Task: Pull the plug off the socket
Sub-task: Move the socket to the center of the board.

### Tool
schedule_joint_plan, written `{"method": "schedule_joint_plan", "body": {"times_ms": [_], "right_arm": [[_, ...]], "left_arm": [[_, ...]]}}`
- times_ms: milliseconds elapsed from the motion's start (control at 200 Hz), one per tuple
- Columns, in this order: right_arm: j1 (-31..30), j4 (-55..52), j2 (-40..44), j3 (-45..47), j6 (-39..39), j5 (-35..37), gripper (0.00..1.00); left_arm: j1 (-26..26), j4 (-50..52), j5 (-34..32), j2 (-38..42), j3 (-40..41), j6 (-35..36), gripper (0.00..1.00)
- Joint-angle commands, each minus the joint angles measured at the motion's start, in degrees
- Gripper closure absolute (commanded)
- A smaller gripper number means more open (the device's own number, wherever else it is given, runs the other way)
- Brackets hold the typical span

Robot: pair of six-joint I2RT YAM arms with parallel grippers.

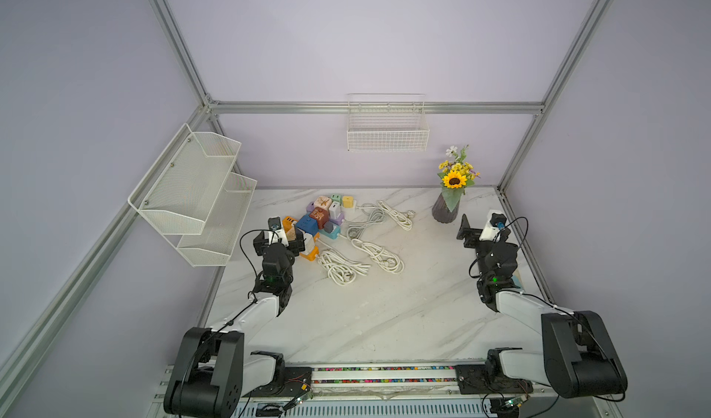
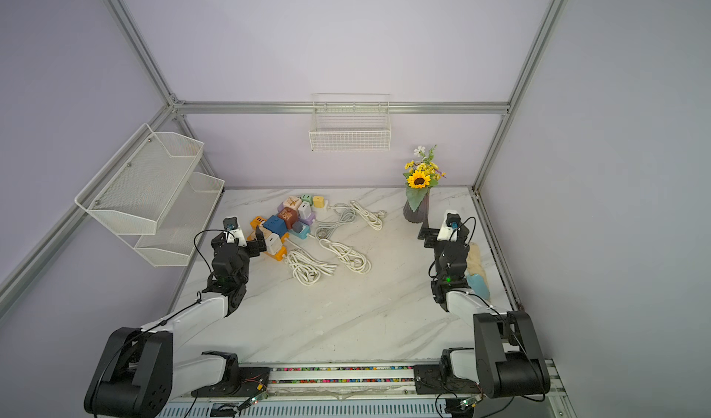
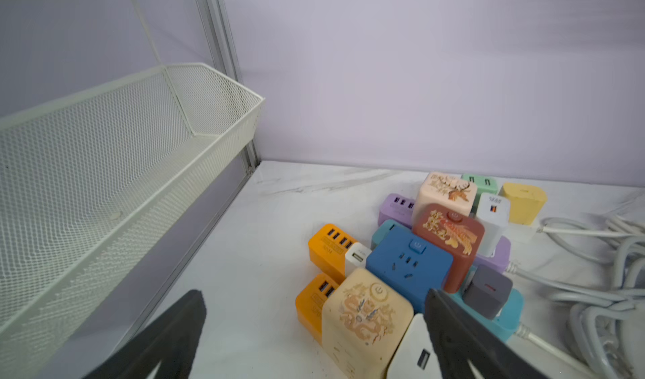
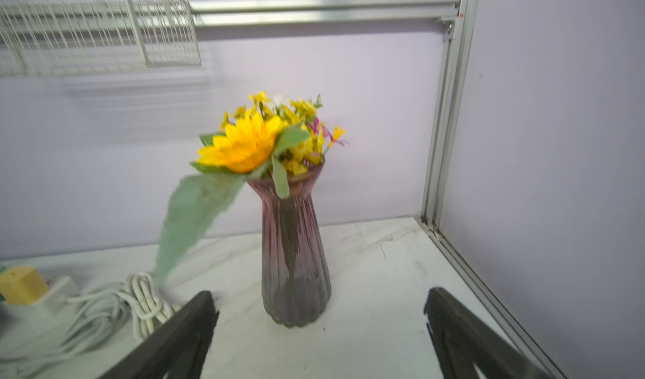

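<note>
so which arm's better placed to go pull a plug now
Left. The left gripper is open right at the plugs, with the cream plug just ahead of it. The right gripper is open too but faces the vase, far from them.

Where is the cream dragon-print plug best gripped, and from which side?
Probably its upper flat sides, from above: the cream dragon-print plug stands upright in the orange strip, taller than the white adapter close beside it. The left hand is open near it.
</note>
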State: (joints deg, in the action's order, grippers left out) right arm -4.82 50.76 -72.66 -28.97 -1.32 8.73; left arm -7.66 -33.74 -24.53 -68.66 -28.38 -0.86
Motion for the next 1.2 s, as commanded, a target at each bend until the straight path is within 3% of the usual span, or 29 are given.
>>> {"method": "schedule_joint_plan", "body": {"times_ms": [0,50,95,170,205,240,265,305,350,435,580,805,1000,1195], "right_arm": [[-7.09,-13.23,5.47,-13.21,-5.1,1.27,0.03],[-10.66,-17.33,5.79,-18.86,-4.84,0.74,0.03],[-11.02,-26.92,5.29,-24.17,4.11,-2.8,0.03],[-10.91,-45.55,3.14,-29.22,25.72,0.57,0.03],[-10.15,-48.32,2.21,-29.19,29.97,-1.73,0.03],[-9.64,-47.45,0.9,-28.83,27.75,-8.54,0.03],[-9.93,-48.71,-0.12,-29.64,26.66,-10.85,0.08],[-11.75,-52.69,-2.17,-32.35,25.94,-10.51,0.18],[-14.83,-55.91,-4.3,-34.86,24.39,-8.51,0.22],[-21.38,-57.09,-6.9,-36.52,19.14,-6.15,0.23],[-30.3,-58.97,-14.66,-40.13,14.82,-8.12,0.23],[-41.34,-58.56,-30.56,-50.42,12.48,-9.55,0.31],[-47.04,-63.11,-43.77,-63.66,8.77,-8.05,0.3],[-49.08,-66.39,-50.17,-69.93,8.77,-5.28,0.32]], "left_arm": [[-3.54,8.7,-4.49,3.2,-7.18,0.5,0.0],[-6.31,12.2,-5.62,3.53,-11.76,2.48,0.0],[-8.46,16.78,-7.83,3.29,-16.3,0.86,0.0],[-8.64,45.67,-2.38,2.0,-30.53,-13.59,0.0],[-8.25,54.91,-2.63,0.6,-34.92,-21.15,0.0],[-7.56,58.25,-3.82,-0.61,-35.81,-28.92,0.0],[-5.8,58.55,0.87,-1.2,-35.49,-32.33,0.0],[-2.46,59.76,9.32,-2.37,-35.76,-36.47,0.0],[-0.76,62.31,13.78,-3.71,-36.64,-38.52,0.0],[-0.86,68.51,14.24,-5.36,-38.31,-40.22,0.0],[-0.44,79.14,14.33,-5.88,-38.94,-43.21,0.0],[-0.4,86.2,17.6,-1.09,-36.15,-44.09,0.0],[-0.34,86.54,18.77,6.37,-30.99,-45.88,0.01],[-0.4,88.42,19.2,11.96,-27.95,-48.04,0.01]]}}
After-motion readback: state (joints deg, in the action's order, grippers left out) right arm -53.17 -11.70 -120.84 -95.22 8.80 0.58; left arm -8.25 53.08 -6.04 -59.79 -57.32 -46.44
